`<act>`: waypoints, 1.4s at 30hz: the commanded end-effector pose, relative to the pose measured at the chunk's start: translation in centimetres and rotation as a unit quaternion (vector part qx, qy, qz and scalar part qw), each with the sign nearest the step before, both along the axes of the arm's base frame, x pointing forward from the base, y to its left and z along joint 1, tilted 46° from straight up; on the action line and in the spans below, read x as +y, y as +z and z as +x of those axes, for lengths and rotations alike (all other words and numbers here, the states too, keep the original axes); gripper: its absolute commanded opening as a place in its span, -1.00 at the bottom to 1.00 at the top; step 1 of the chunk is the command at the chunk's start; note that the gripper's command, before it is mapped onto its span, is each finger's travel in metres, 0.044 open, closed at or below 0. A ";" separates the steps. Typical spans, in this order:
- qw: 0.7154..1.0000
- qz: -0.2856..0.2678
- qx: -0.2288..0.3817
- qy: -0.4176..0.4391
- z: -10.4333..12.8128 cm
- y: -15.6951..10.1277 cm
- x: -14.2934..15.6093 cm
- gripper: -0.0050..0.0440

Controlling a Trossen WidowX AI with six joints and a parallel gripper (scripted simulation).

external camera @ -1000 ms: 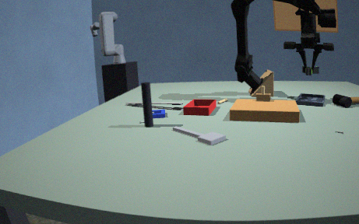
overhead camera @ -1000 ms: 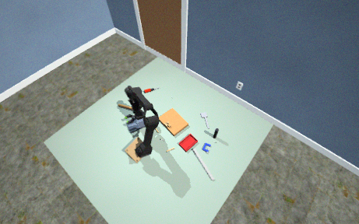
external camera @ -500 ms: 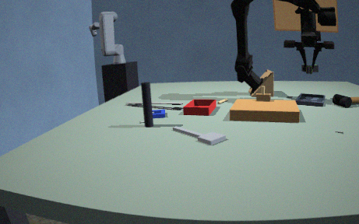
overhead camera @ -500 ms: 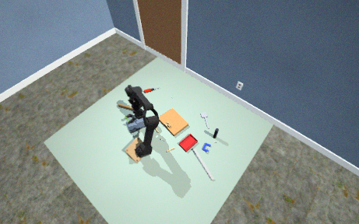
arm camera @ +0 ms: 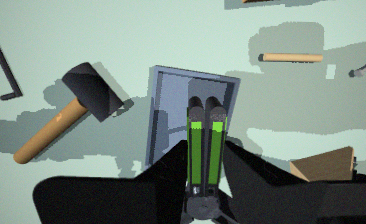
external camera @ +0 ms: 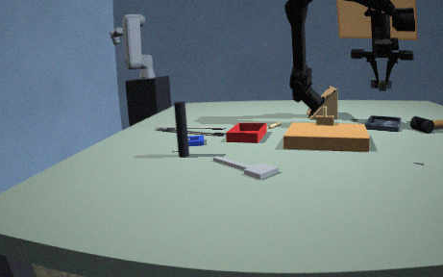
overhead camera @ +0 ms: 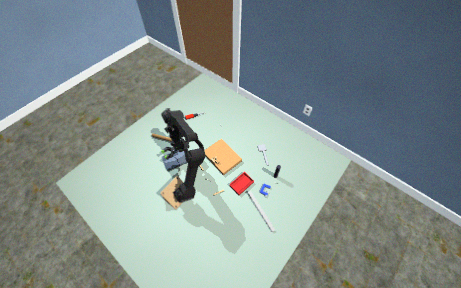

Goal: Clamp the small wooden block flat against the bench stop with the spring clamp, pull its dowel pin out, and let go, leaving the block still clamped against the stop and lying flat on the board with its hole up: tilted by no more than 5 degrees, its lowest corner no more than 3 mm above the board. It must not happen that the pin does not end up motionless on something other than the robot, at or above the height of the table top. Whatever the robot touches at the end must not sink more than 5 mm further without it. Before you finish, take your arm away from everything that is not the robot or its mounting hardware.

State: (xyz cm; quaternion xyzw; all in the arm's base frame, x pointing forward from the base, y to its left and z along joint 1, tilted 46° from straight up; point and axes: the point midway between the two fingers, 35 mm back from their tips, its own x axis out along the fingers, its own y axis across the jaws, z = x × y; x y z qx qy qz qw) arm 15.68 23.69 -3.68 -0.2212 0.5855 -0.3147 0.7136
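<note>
My gripper (external camera: 381,85) (arm camera: 204,146) is shut on the green spring clamp (arm camera: 196,162), whose two green arms with dark tips point forward side by side in the wrist view. It hangs in the air over the blue-grey tray (overhead camera: 176,160) (arm camera: 171,95), well away from the board. The orange-brown board (overhead camera: 226,149) (external camera: 326,138) lies on the table. The small wooden block (external camera: 325,120) is on it, with a thin upright dowel pin (external camera: 325,112). The block and the bench stop are too small to tell apart.
A mallet (external camera: 423,125) (arm camera: 54,131) lies beside the blue-grey tray. A tan rod (arm camera: 292,57) and a wooden wedge (external camera: 332,103) (arm camera: 329,165) lie on its other side. Beyond the board are a red tray (overhead camera: 242,183) (external camera: 247,134), a blue C-shaped piece (overhead camera: 263,189) and an upright black cylinder (overhead camera: 277,171) (external camera: 182,130).
</note>
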 end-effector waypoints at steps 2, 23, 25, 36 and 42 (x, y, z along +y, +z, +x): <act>1.000 0.000 0.007 0.008 0.3 0.1 0.2 -0.80; 0.997 -0.006 0.053 0.053 1.2 0.3 0.3 -0.80; 0.997 -0.007 0.058 0.058 1.3 0.3 0.3 -0.80; 0.994 -0.010 0.080 0.079 1.8 0.4 0.3 -0.80; 0.991 -0.013 0.094 0.094 2.1 0.5 0.3 -0.80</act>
